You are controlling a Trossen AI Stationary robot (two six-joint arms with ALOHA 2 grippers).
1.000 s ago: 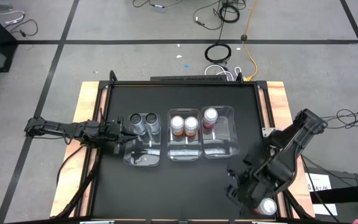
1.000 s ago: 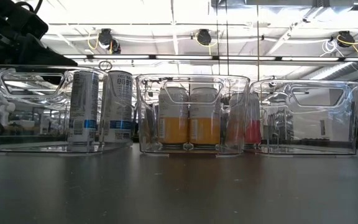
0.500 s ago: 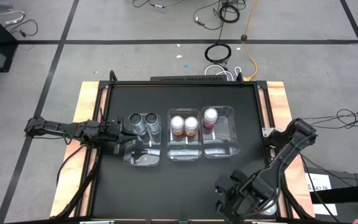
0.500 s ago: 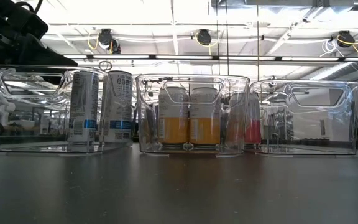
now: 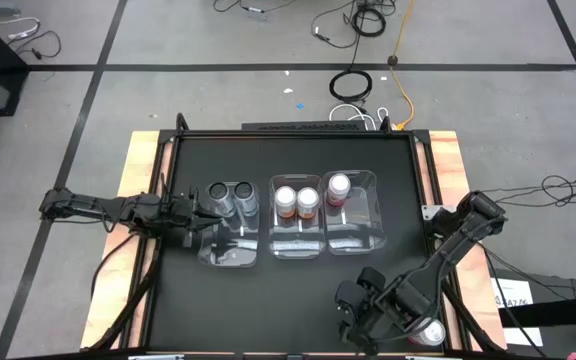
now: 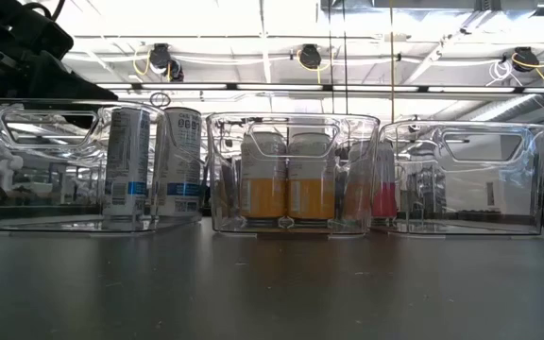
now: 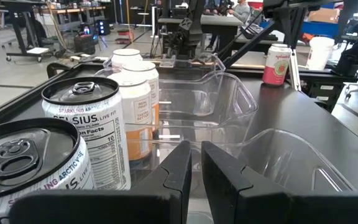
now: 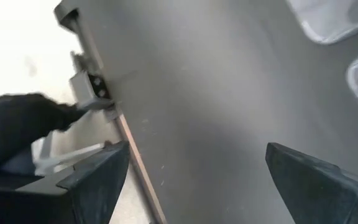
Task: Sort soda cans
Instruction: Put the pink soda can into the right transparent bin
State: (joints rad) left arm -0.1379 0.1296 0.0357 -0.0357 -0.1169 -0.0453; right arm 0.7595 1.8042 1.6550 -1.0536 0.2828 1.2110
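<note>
Partly hidden under my right arm, the last red-pink can (image 5: 430, 333) stands outside the bins at the table's (image 5: 298, 290) near right edge, its silver top and part of its side showing. My right gripper (image 5: 351, 312) hangs well above the bare black surface beside it, fingers (image 8: 98, 174) spread wide, holding nothing. My left gripper (image 7: 194, 180) rests at the left bin (image 5: 230, 255), fingers nearly together, empty, near two black-topped white cans (image 5: 230, 196). Two orange-brown cans (image 5: 296, 202) fill the middle bin (image 5: 298, 245); one red-pink can (image 5: 338, 189) sits in the right bin (image 5: 358, 235).

Five soda cans (image 5: 298, 203) stand in three clear bins (image 5: 354, 240).
</note>
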